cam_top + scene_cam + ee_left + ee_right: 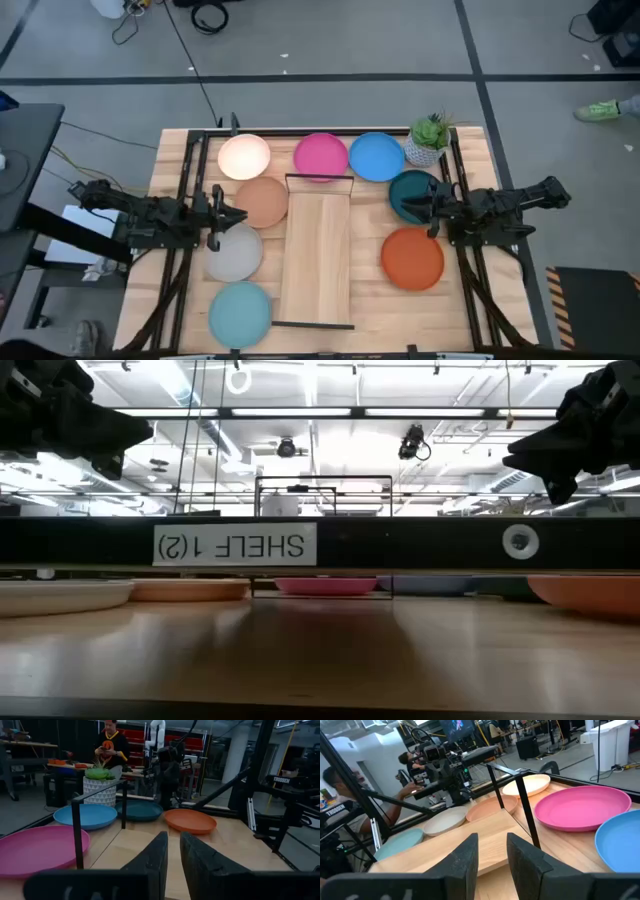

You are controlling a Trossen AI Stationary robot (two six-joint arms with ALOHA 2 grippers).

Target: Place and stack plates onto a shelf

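The pale-wood shelf (315, 250) lies flat mid-table with black wire rails at its short ends. Around it, flat on the tabletop, are the plates: cream (243, 157), pink (321, 157), blue (376, 156), dark teal (412, 190), tan (263, 202), grey (234, 252), orange (412, 258) and light aqua (240, 312). My left gripper (243, 215) hovers over the tan and grey plates, pointing at the shelf, fingers a narrow gap apart (173, 836). My right gripper (408, 204) hovers over the dark teal plate, fingers slightly apart (492, 837). Both hold nothing.
A white potted plant (428, 140) stands at the far right corner beside the blue plate. Black frame bars run along the table's left and right sides. People show in the room beyond the table (111, 745).
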